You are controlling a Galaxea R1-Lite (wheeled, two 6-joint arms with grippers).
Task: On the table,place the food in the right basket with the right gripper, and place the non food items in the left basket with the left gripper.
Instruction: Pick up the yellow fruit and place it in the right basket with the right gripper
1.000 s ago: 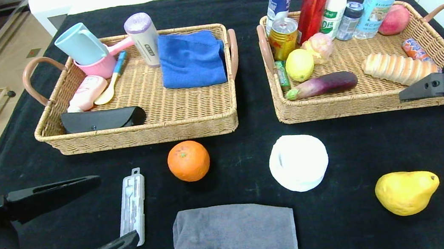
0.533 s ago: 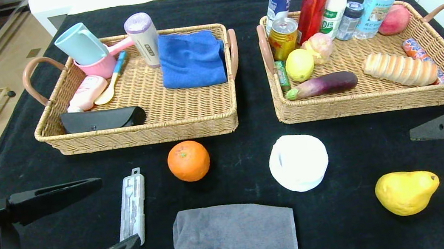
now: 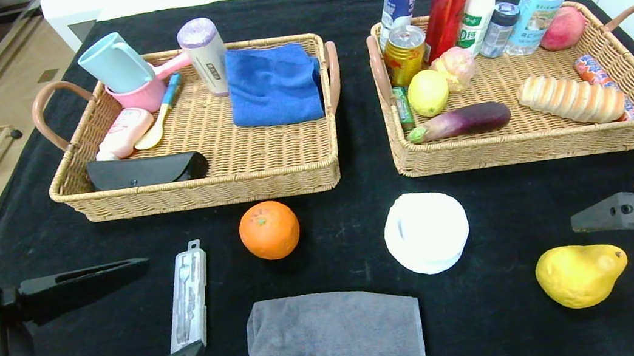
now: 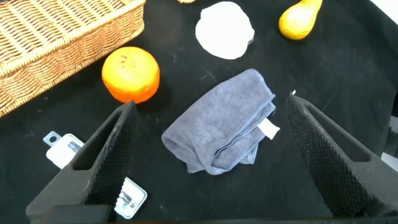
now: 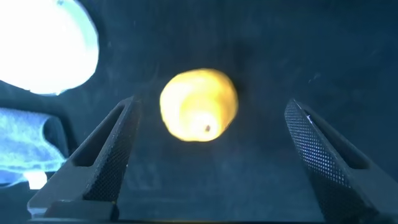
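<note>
Pear lies on the black table, near front right, just below and beside the right pincer; in the right wrist view the pear sits between the two spread fingers, not touched. Right pincer wide open, holding nothing, hanging above the table in front of the right basket

Bread loaf lies inside the right basket, beside the eggplant and lemon. Orange on the table in front of the left basket; white roll to its right, well apart; grey towel nearer the front edge between them

Left pincer at front left, fingers spread wide, empty; clear tool case lies just beyond its fingertips in the head view, contact cannot be told. Left wrist view: towel and orange lie beyond the open fingers

Change from a second ago: right pincer has come back from over the basket's front right corner, down towards the pear; it has opened slightly further. Left pincer barely shifted. Objects unmoved
</note>
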